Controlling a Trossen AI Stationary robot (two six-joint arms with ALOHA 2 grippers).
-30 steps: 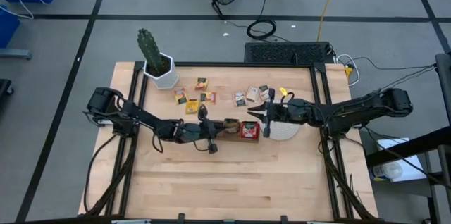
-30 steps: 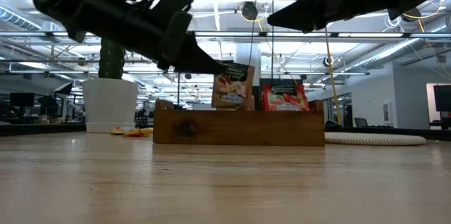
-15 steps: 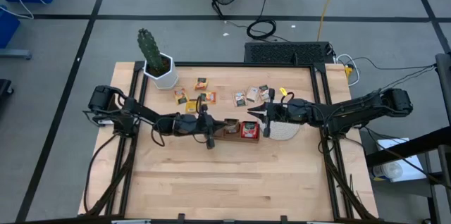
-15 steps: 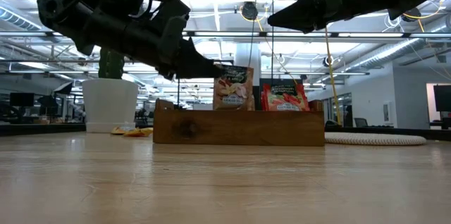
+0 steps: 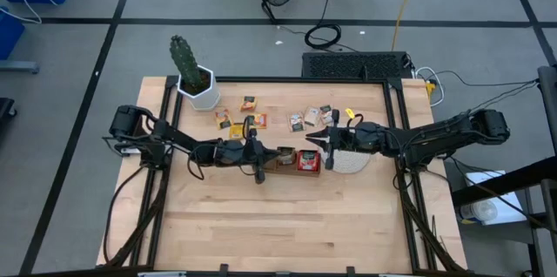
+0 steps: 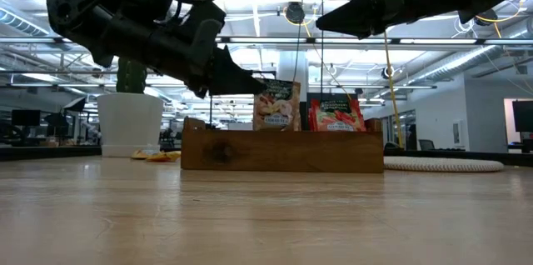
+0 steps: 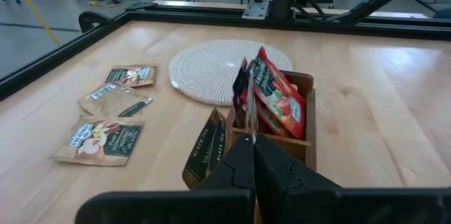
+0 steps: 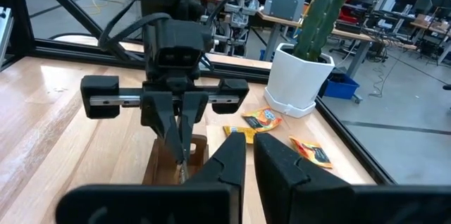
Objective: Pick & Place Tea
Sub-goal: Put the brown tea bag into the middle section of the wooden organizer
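Observation:
A brown wooden tray sits mid-table. One tan tea sachet and red sachets stand upright in it. My left gripper is shut and comes at the tray's left end. Its tips are at the tan sachet's upper edge. My right gripper, shut and holding nothing, hovers high above the tray's right end. More sachets lie flat on the table toward the far edge, with others beside them. My left gripper has its shut fingertips right beside the tan sachet's top edge, coming from the table's left and slanting down. I cannot tell whether they touch it. The sachet stands in the tray's middle compartment, leaning slightly.
A round whitish woven disc lies right of the tray, under my right arm. A potted cactus stands at the far left corner. The near half of the table is bare wood. Black frame rails run along the edges.
My left arm has shifted a little toward the far edge and levelled out, with its fingertips staying at the tan sachet's top. The sachet has stayed upright in the tray. My right arm has kept still.

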